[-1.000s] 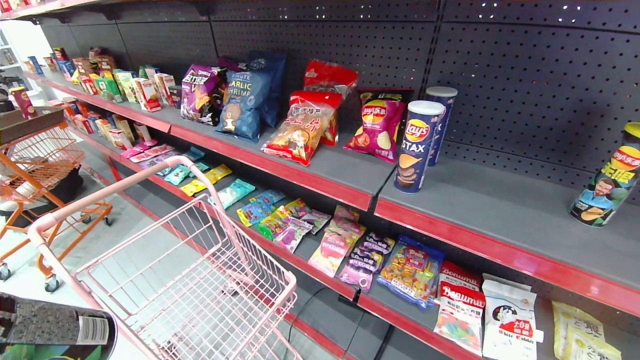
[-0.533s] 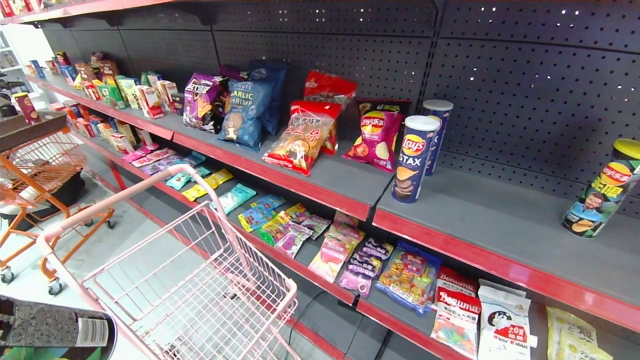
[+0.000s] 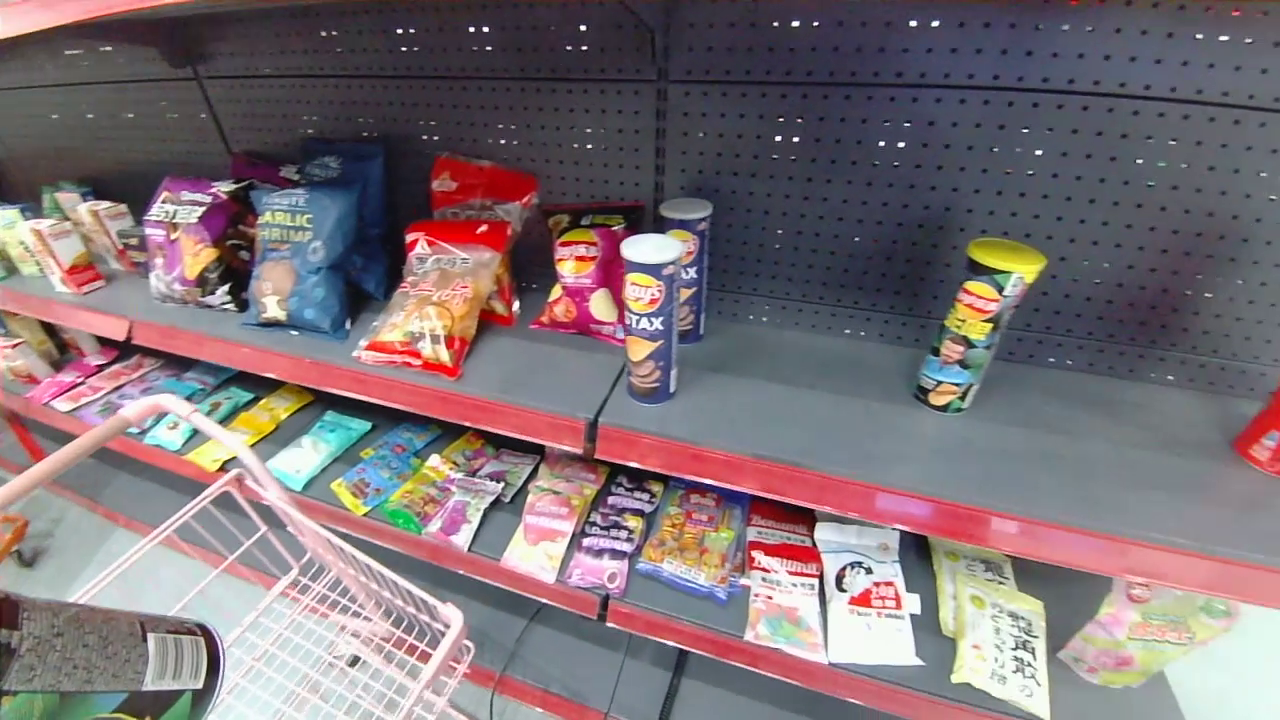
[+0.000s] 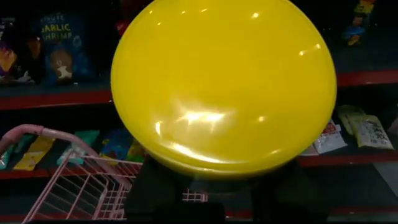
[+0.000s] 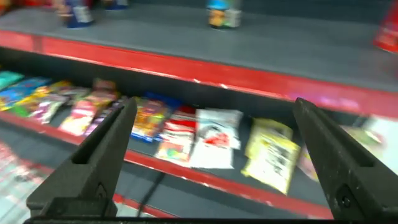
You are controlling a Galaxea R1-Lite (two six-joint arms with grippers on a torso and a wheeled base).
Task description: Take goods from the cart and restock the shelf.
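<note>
A chip can lies at the lower left of the head view, with a black side and a barcode (image 3: 100,665). Its yellow lid (image 4: 224,81) faces the left wrist camera, and my left gripper (image 4: 217,202) is shut on the can, dark fingers on both sides. The pink cart (image 3: 300,600) stands just beside it. A matching yellow-lidded can (image 3: 975,325) stands upright on the grey middle shelf (image 3: 800,400). My right gripper (image 5: 214,186) is open with nothing between its fingers (image 5: 93,168), facing the lower shelf's snack bags (image 5: 211,140).
Two blue chip cans (image 3: 650,320) and several chip bags (image 3: 440,310) stand left of the bare stretch of middle shelf. A red can (image 3: 1262,435) shows at the right edge. Candy bags (image 3: 690,540) line the lower shelf. The pegboard back wall (image 3: 900,180) closes the shelf.
The head camera has swung to the right along the shelf, so everything slid left in the picture. The held can keeps its place at the lower left.
</note>
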